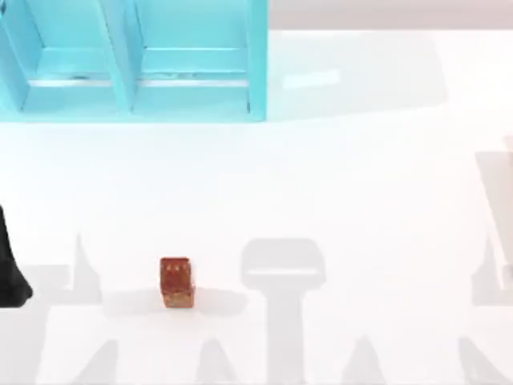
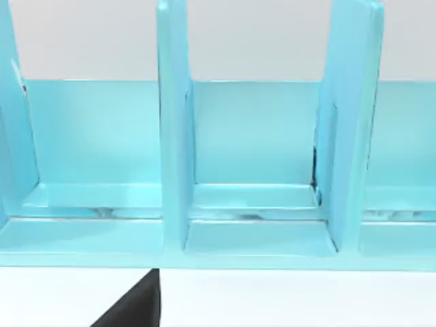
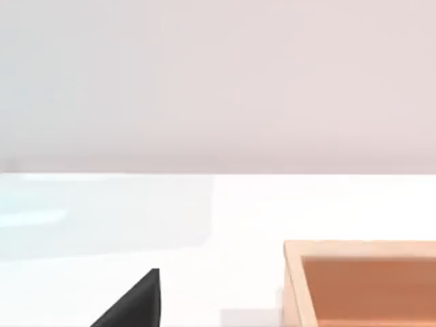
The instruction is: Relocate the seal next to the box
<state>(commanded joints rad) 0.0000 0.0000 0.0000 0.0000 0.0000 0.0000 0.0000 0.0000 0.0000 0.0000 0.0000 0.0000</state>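
White counter (image 1: 337,184) seen from above. Seal (image 1: 176,281) near the front edge, left of centre, a small reddish-brown block with a paler orange-tan end toward the front edge; long axis running front to back, standing free, nothing touching it.

Turquoise shelf (image 1: 132,60) with upright dividers along the back edge at the left, well apart from seal.

Black part of left arm (image 1: 12,269) at the left edge, level with seal and to its left. Left wrist view facing shelf, with a black sliver of left gripper (image 2: 133,303) low in the picture; cannot tell whether apart or together.

Right wrist view looking across bare counter to an orange-tan box (image 3: 361,283), open-topped, with a black sliver of right gripper (image 3: 133,303) low in the picture; again cannot tell whether apart or together.

Probably the very start: seal not yet grasped, not yet beside box. Left arm judged the nearer, with seal lying off toward the counter's centre from it. Box apparently toward the right arm's side, so a long carry or a handover likely. Closing across the narrow sides, square to the front-to-back axis, looks the sound approach
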